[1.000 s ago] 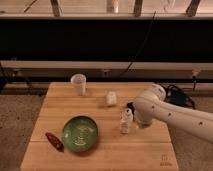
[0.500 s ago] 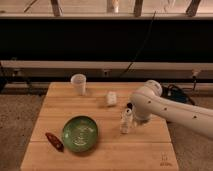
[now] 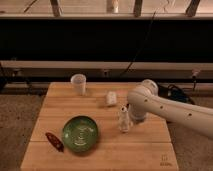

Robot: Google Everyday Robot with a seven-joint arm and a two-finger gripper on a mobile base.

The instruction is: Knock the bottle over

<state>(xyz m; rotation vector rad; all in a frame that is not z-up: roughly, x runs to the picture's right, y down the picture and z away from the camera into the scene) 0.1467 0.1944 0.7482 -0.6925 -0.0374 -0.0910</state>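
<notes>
The bottle (image 3: 123, 121) is small, slim and pale with a white cap. It leans a little to the left on the wooden table (image 3: 100, 157), right of centre. My white arm (image 3: 170, 112) reaches in from the right. The gripper (image 3: 129, 114) hangs below the arm's rounded end, right beside the bottle's upper right side, close to or touching it. The arm hides most of the gripper.
A white cup (image 3: 78, 83) stands at the table's back left. A small squat white box (image 3: 111, 98) lies behind the bottle. A green plate (image 3: 80, 134) and a red object (image 3: 54, 141) lie at the front left. A dark wall with cables runs behind the table.
The arm's rounded end has shifted left and back, closer over the bottle. The bottle now leans a little to the left.
</notes>
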